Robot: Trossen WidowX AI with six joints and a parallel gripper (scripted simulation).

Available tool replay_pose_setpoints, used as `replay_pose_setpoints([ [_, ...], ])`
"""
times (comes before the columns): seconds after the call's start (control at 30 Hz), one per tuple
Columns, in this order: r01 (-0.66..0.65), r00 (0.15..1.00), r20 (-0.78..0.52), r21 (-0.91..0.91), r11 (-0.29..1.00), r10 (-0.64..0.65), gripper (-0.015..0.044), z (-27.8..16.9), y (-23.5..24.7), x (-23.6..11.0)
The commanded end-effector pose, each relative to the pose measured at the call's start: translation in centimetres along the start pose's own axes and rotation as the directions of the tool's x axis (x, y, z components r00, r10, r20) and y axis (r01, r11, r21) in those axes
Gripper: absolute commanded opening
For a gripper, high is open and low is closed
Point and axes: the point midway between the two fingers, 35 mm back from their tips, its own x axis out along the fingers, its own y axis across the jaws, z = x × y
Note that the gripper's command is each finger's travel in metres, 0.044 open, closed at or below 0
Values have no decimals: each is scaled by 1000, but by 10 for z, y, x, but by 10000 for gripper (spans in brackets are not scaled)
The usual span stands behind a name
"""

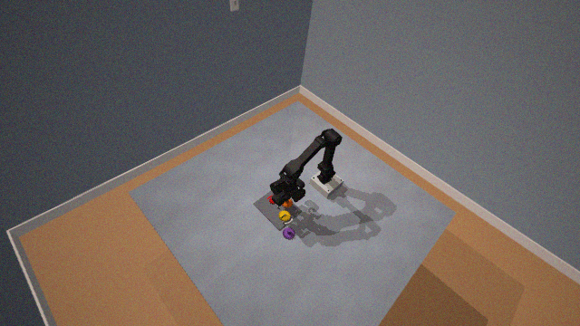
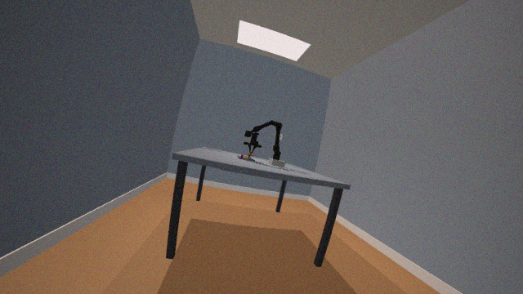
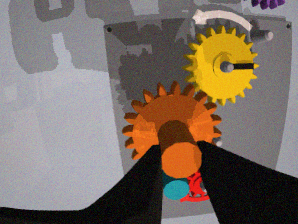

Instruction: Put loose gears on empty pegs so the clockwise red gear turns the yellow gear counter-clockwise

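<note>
My fingers are clamped on the knob of the orange gear [image 1: 287, 204] [image 3: 172, 117], which hangs over the board [image 1: 268, 212] [image 3: 155, 60], between the yellow gear [image 1: 285, 215] [image 3: 220, 65] and the red gear [image 1: 271, 199] [image 3: 198, 189]. The teal gear [image 3: 176, 190] shows beside the red gear. If I lower off-centre, the orange teeth could land on the yellow gear's, leaving it tilted; a wrong peg could reverse the yellow gear.
</note>
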Motion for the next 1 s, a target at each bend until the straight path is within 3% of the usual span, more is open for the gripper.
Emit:
replay_pose_setpoints([
  [0.0, -1, 1000, -4, -20, 1000, 1, 0, -1, 0, 6],
  [0.7, 0, 1000, -4, 262, 965, 1, 0, -1, 1, 29],
  [0.97, 0, 1000, -4, 205, 979, 1, 0, -1, 0, 31],
])
